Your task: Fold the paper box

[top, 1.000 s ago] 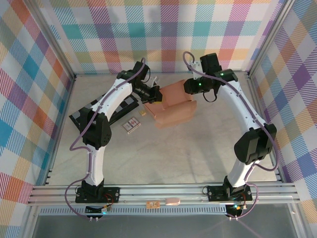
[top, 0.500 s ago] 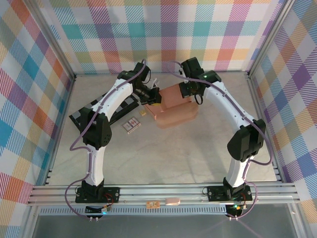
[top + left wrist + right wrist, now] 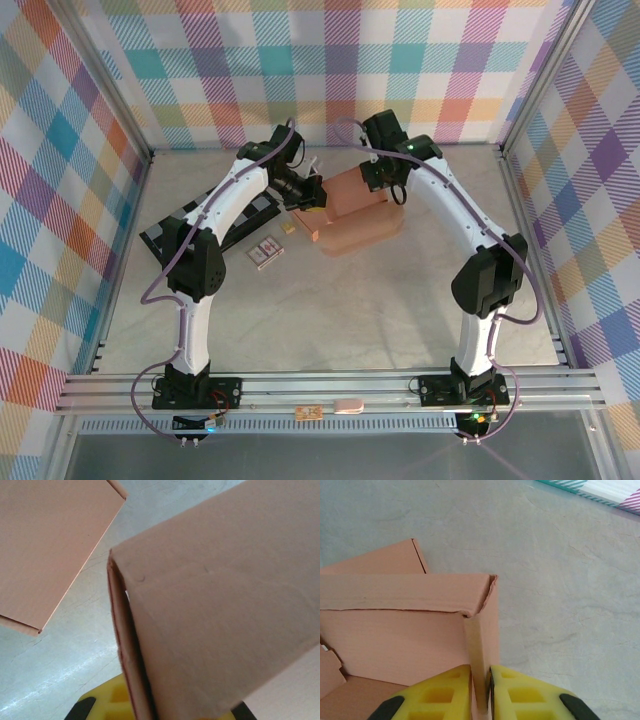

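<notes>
The pink-brown paper box [image 3: 352,218] stands part-folded on the table at the back centre. My left gripper [image 3: 314,196] is shut on its left wall. In the left wrist view that wall [image 3: 215,605] rises from between the yellow fingers [image 3: 102,702], and a loose flap [image 3: 50,545] lies flat at the upper left. My right gripper [image 3: 386,188] is at the box's back right corner. In the right wrist view its yellow fingers [image 3: 435,695] pinch an upright wall [image 3: 480,645] of the box, with the folded top edge [image 3: 400,592] just beyond.
A black flat tray [image 3: 168,236] lies under the left arm. A small card packet [image 3: 266,252] and a tiny item [image 3: 289,227] lie near the box's left side. The metal frame posts and checked walls close in the back and sides.
My right arm has swung left and back onto the box's right rear wall, and its fingers have closed there. The box has shifted slightly. The left arm has held still.
</notes>
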You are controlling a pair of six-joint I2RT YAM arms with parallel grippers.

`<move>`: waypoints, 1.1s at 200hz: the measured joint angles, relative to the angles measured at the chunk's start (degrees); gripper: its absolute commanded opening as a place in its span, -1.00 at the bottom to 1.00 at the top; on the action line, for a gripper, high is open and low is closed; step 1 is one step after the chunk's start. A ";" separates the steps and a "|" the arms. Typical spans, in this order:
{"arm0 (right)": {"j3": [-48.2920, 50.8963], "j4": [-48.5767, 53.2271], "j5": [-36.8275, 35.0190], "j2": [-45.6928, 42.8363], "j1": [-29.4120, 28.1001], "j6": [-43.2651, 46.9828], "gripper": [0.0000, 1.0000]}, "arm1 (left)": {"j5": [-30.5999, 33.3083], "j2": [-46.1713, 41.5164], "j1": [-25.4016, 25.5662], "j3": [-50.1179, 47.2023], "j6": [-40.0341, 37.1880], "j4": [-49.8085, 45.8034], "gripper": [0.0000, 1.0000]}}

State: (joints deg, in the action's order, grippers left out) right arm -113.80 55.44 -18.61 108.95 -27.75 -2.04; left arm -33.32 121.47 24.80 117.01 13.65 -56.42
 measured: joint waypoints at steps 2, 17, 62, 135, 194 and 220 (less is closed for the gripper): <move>-0.07 0.02 -0.02 0.02 0.00 0.00 -0.64 | 0.00 0.00 0.02 0.00 0.00 0.00 -1.00; -0.28 0.15 -0.04 0.04 0.04 0.02 -0.61 | 0.02 -0.02 0.11 0.04 0.00 0.00 -1.00; -0.55 0.42 -1.16 0.22 0.04 0.98 -0.59 | 0.00 -0.02 0.55 0.04 -0.04 -0.02 -1.00; -1.18 1.22 -4.31 0.96 0.04 1.31 -0.83 | -0.02 -0.02 1.03 0.04 -0.26 -0.04 -1.00; -1.29 2.32 -11.91 1.99 -1.66 0.72 -0.89 | -0.02 -0.04 1.79 0.07 -0.24 0.02 -1.00; -1.40 2.29 -12.94 2.01 -1.97 0.46 -0.80 | -0.04 -0.04 1.79 0.07 -0.24 0.37 -1.00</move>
State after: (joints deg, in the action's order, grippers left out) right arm -115.20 57.74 -31.55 110.96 -29.71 -1.58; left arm -33.36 121.43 26.59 117.08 13.41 -56.05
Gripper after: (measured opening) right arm 0.089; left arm 0.053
